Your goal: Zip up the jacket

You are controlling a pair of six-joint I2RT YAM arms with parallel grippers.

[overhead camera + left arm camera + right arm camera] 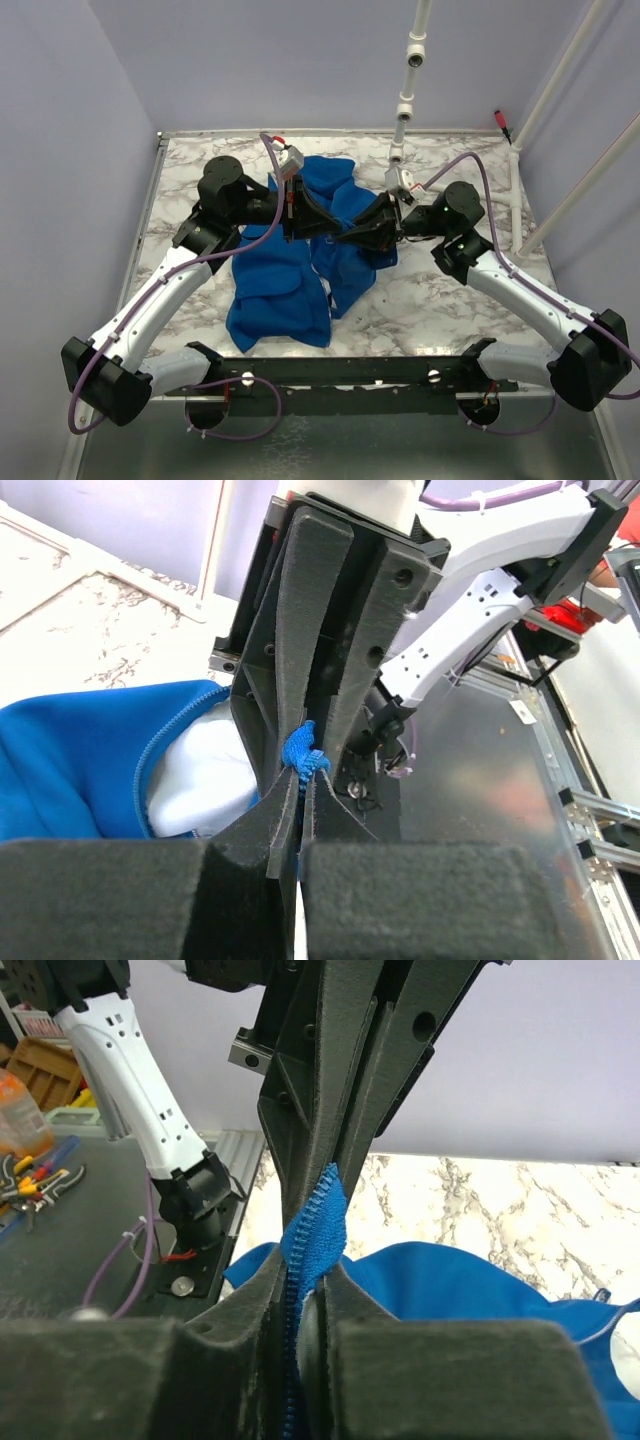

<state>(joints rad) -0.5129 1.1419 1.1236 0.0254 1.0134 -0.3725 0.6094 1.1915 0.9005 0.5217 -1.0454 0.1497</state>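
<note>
1. My left gripper (300,790), jaws pressed fully together, pinched a small tuft of blue cloth at the jacket's front edge. My right gripper's tips met it from 12 o'clock in that wrist view.
2. My right gripper (308,1290), jaws all but closed, clamped the zipper tape (318,1215), whose teeth ran down between my fingers (420,1380).
3. Just beyond the left pinch, at 9 o'clock, pale lining (200,775) showed inside the blue edging.
4. Seen from above, the jacket (285,285) lay crumpled mid-way across the marble table (440,300). Its bulk spilled toward 7 o'clock, and my arms reached in over its upper part from 9 and 3 o'clock.
5. I judged the cloth light, limp and quick to bunch, so it would sag rather than hold a line. The stiffer tape beside the teeth looked the surest hold, kept taut between both grips. I could not pick out the slider.
</note>
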